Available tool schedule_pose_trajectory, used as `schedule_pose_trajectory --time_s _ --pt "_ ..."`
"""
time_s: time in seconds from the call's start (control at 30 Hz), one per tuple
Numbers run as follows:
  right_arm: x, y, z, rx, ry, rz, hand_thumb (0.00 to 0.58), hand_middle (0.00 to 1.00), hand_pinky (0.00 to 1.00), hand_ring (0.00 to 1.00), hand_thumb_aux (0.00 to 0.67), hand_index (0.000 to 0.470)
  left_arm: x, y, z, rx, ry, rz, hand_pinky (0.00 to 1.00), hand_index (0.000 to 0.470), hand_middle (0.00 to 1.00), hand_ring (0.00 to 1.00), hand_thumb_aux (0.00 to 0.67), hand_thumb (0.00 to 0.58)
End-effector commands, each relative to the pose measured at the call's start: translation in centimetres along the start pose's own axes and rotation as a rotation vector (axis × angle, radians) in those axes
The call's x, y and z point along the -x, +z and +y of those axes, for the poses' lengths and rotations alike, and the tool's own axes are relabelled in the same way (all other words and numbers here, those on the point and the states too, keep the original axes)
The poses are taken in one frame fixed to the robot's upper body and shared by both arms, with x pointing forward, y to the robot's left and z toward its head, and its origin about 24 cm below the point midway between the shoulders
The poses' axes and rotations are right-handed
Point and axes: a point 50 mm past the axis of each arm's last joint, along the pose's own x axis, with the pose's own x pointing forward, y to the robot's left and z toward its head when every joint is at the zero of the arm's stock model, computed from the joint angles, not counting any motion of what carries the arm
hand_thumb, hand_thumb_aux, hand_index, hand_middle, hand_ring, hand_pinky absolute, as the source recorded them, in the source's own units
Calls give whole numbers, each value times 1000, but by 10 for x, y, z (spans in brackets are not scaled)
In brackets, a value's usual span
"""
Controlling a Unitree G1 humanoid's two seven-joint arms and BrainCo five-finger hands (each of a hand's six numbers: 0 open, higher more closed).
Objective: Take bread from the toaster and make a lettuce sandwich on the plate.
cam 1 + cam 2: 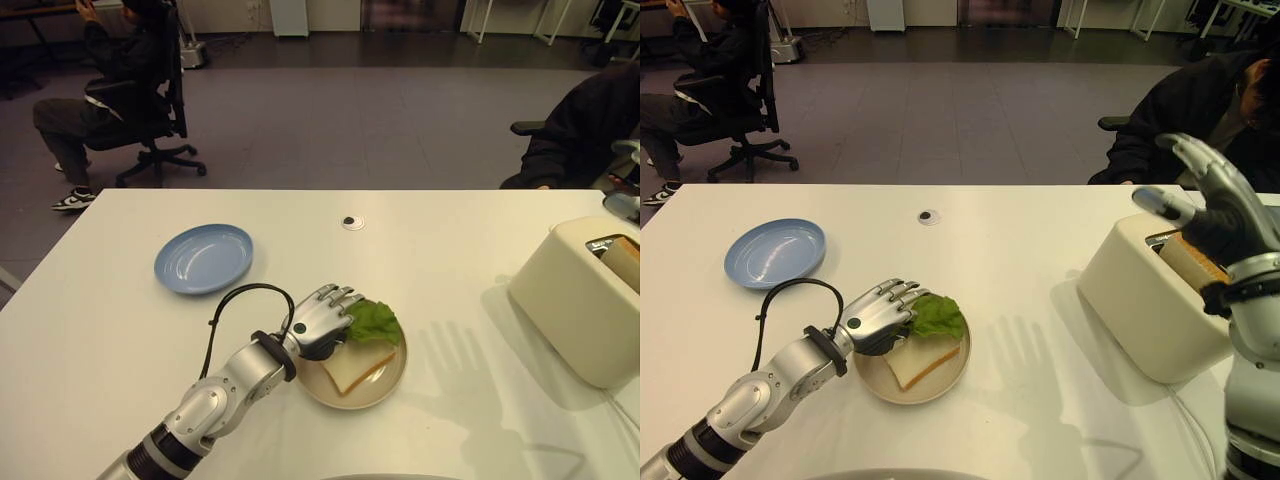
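Note:
A tan plate (388, 392) near the table's middle holds a slice of bread (355, 372). A green lettuce leaf (378, 322) lies over the far end of that slice. My left hand (318, 322) rests at the plate's left rim, its fingers extended over the leaf's left edge. At the right stands a cream toaster (1140, 290) with a second slice of bread (1192, 262) sticking up from its slot. My right hand (1222, 215) is moving fast, raised above and to the right of the toaster, fingers spread.
An empty blue plate (203, 258) sits at the left rear of the white table. A small round grommet (352, 222) lies in the table's far middle. A black cable loops beside my left wrist. A seated person is behind the toaster, beyond the table's far edge.

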Motion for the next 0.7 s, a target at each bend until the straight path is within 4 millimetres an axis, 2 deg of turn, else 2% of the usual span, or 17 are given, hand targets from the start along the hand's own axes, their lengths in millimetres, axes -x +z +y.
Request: schedule_pose_trajectory --time_s 0.03,0.07,0.1,0.13,0.3,0.5,0.57,0.6,0.63,0.67,0.7 --pt "19 -47 14 231 299 202 0 0 0 0 0 0 6 -2 -3 -19 -52 15 0 420 0 0 599 573" --pt "23 -53 18 255 354 218 0 0 0 0 0 0 7 -2 -5 -16 -63 14 0 313 0 0 447 516" --pt "25 -56 19 274 384 227 0 0 0 0 0 0 8 -1 -5 -10 -71 16 0 140 0 0 200 294" --pt "25 -58 18 291 389 233 0 0 0 0 0 0 9 -1 -5 -3 -75 18 0 0 0 0 0 0" --pt "11 -68 -9 384 175 283 0 0 0 0 0 0 11 0 -3 37 -66 21 0 0 0 0 0 0" --pt "2 -59 -21 380 36 241 0 0 0 0 0 0 13 1 2 70 -44 26 0 0 0 0 0 0" --pt "2 -67 -17 386 64 270 0 0 0 0 0 0 13 -1 4 97 -33 33 0 0 0 0 0 0" --pt "4 -71 -11 384 104 284 66 0 0 0 39 28 14 -2 8 126 -21 37 0 0 0 0 0 0" --pt "5 -75 -3 381 149 297 175 0 0 0 110 77 14 -4 13 172 2 41 0 0 0 0 0 0" --pt "7 -78 4 377 186 306 234 0 0 0 152 107 13 -8 20 198 37 52 0 0 0 0 0 0" --pt "8 -82 10 374 213 315 258 0 0 0 171 120 13 -13 26 237 65 61 0 0 0 0 0 0"
